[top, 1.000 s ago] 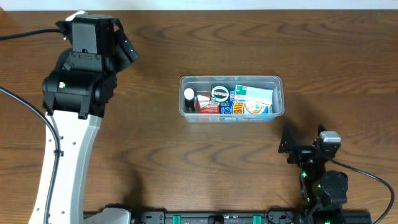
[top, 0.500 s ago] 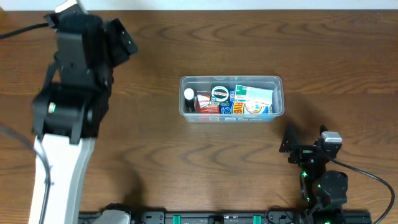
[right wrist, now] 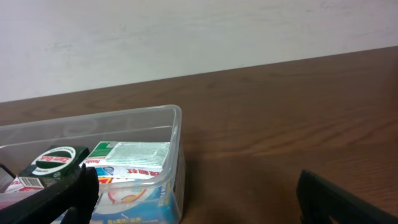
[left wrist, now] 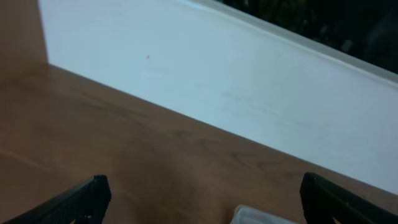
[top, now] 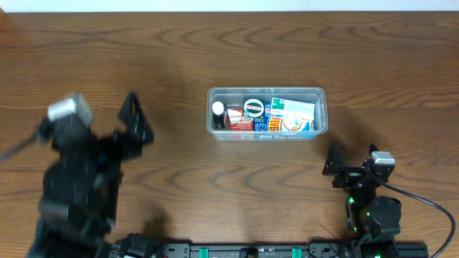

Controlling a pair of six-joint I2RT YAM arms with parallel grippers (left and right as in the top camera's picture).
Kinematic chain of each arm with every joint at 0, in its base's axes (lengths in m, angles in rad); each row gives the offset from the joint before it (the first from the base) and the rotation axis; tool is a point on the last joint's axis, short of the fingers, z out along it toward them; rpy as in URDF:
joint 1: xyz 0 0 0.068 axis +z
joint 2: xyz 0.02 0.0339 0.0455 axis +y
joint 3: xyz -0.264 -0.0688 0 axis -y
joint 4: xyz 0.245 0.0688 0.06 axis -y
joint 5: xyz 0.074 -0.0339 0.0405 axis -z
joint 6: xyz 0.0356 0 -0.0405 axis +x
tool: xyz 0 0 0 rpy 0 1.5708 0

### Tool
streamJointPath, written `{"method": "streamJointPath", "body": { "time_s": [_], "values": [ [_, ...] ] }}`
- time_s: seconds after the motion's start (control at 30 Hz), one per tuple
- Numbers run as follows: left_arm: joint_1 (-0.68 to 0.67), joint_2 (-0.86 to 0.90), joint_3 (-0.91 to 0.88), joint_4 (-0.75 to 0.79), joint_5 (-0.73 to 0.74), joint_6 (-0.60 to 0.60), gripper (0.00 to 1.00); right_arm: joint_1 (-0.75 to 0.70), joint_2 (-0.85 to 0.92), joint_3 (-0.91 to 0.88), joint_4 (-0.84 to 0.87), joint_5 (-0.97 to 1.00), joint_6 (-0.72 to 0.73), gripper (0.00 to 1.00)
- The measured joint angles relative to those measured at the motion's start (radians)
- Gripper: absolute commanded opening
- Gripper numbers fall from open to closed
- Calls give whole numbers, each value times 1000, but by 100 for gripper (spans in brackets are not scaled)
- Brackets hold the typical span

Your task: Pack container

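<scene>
Even, soft light falls on the table (top: 215, 43). The left arm (top: 79, 186) smears with motion blur overhead, and its wrist view is hazy. The container (top: 265, 135) casts a faint shadow.

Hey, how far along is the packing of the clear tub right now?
Done, it seems: the container holds several small packaged items, and nothing loose shows on the table. In hand: nothing; the left end effector and right end effector are both open and empty. Left: apparently nothing more to pack.
</scene>
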Motion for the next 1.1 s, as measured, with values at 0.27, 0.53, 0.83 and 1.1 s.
{"method": "streamJointPath", "body": {
  "time_s": [0.27, 0.53, 0.83, 1.1],
  "values": [
    [0, -259, -161, -86, -35, -26, 98, 0, 0, 0, 0, 1, 0, 99],
    [0, -269, -163, -117, -74, -26, 98, 0, 0, 0, 0, 1, 0, 99],
    [0, -408, -236, -110, -88, -45, 98, 0, 0, 0, 0, 2, 0, 99],
    [0, -594, -315, -133, -93, -53, 98, 0, 0, 0, 0, 3, 0, 99]
  ]
}}
